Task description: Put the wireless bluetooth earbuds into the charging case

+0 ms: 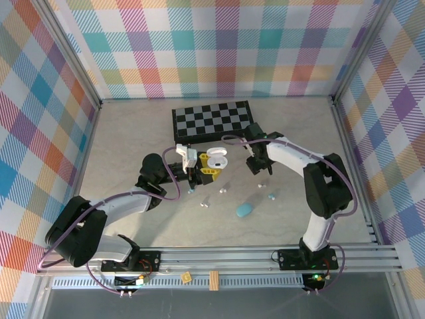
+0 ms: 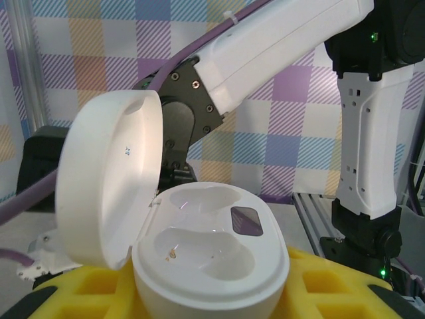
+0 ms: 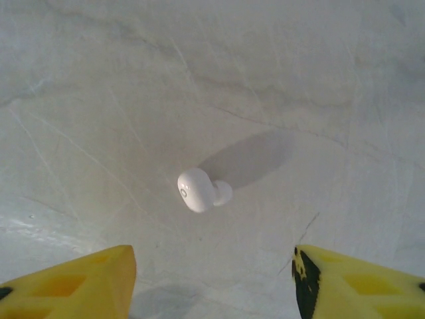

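My left gripper [image 2: 212,302] is shut on the white charging case [image 2: 211,249], its yellow pads [image 2: 85,292] pressing the case's sides. The lid [image 2: 109,179] stands open to the left and both wells are empty. From above, the case [image 1: 216,159] is held over the table's middle. A white earbud [image 3: 198,189] lies on the table ahead of my right gripper [image 3: 212,286], whose yellow fingers [image 3: 86,282] stand wide apart with nothing between them. My right gripper [image 1: 255,166] hovers just right of the case, above that earbud [image 1: 261,182]. More earbuds lie nearby: white ones [image 1: 224,189] [image 1: 204,203] and a light blue one [image 1: 272,195].
A black-and-white checkerboard [image 1: 212,121] lies behind the case. A closed light blue case [image 1: 245,211] rests on the table in front of the earbuds. Plaid walls and metal frame posts enclose the table, and an aluminium rail [image 1: 265,256] runs along the near edge.
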You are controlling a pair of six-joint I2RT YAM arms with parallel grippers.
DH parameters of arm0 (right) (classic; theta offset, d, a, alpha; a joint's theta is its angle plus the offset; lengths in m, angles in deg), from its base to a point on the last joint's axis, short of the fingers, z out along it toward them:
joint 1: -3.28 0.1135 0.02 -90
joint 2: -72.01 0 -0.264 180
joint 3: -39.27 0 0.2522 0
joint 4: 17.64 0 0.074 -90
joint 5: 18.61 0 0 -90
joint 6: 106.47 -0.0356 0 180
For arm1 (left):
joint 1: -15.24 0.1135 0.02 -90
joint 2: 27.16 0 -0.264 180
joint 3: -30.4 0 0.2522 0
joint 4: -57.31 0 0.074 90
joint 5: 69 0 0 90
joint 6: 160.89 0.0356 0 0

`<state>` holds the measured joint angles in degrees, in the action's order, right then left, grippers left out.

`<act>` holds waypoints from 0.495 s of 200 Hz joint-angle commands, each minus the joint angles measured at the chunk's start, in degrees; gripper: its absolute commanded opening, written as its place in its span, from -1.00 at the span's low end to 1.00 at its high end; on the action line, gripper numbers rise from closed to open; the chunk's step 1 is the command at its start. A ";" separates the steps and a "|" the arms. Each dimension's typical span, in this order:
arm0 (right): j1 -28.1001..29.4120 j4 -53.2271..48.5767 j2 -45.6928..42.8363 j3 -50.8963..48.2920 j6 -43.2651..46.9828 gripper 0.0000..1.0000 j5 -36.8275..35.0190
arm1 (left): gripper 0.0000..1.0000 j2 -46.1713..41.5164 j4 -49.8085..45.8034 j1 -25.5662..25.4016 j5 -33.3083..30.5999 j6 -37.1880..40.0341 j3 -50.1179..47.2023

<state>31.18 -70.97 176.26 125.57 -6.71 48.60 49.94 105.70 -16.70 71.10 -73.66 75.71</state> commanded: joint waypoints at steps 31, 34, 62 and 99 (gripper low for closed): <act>1.27 -2.61 6.06 5.46 4.82 -0.09 -4.96 | -0.23 -2.28 -1.58 0.74 1.64 2.71 -0.80; 1.28 -2.69 6.34 5.76 4.91 -0.10 -4.95 | -0.23 -2.30 -1.67 0.74 1.66 2.70 -0.79; 1.54 -3.32 9.00 7.50 5.66 -0.17 -4.82 | -0.23 -2.35 -2.13 0.72 1.56 3.10 -0.61; 1.97 -4.23 11.22 8.85 6.56 -0.32 -4.99 | -0.23 -2.05 -2.14 0.74 1.46 3.13 -0.70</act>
<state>32.51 -72.87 185.96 132.56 -1.77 44.34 49.16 102.92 -16.70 71.10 -71.89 75.36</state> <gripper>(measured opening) 0.367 0.387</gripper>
